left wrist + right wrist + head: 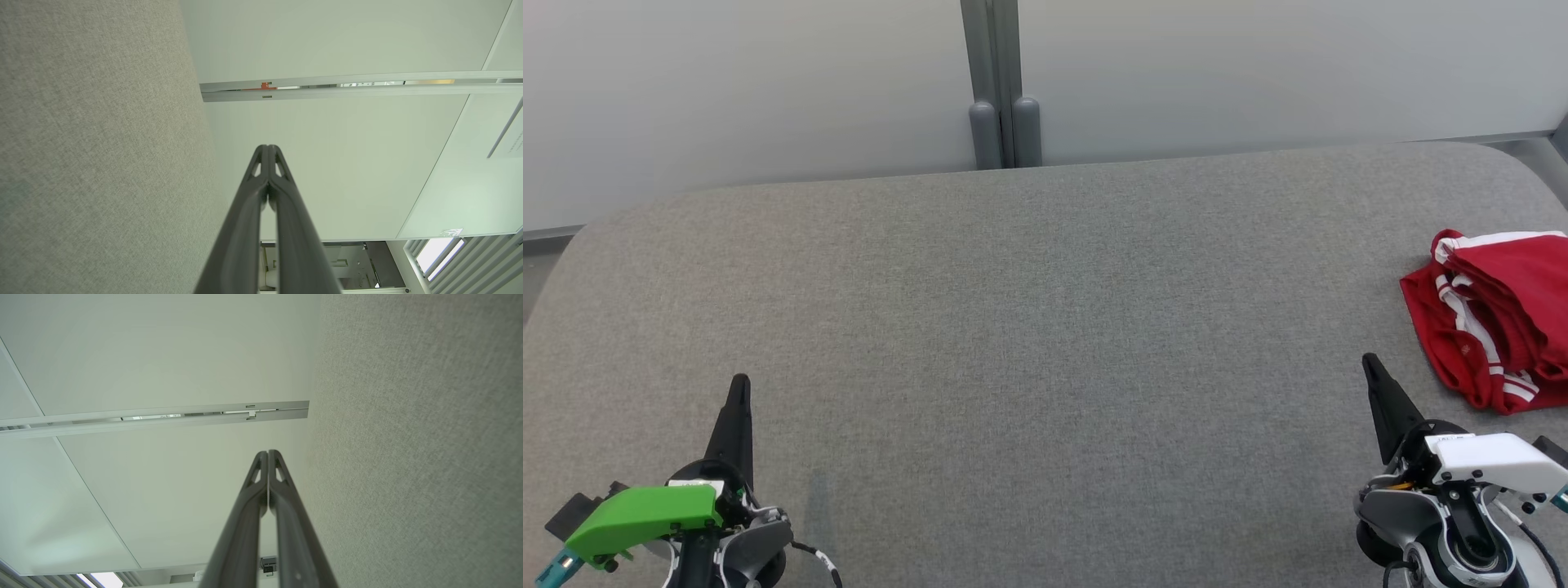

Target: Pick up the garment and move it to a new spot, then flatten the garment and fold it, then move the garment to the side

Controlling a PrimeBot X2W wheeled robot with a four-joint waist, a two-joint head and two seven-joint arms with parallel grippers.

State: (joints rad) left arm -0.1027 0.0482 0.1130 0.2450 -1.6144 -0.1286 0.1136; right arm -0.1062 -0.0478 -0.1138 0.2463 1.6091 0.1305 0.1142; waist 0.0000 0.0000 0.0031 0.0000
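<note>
garment [1499, 314]: red with white stripes; lying folded at 3 o'clock on the grey cloth surface [1045, 327] | left gripper [739, 382]: sitting at 7 o'clock; fingers pressing together, grasping nothing | right gripper [1370, 361]: sitting at 5 o'clock; fingers clenching on nothing; resting near the garment, not touching

open: grey table [1045, 327] middle, left | obstacle: red garment [1494, 318], right edge | behind: wall [768, 82]
</note>
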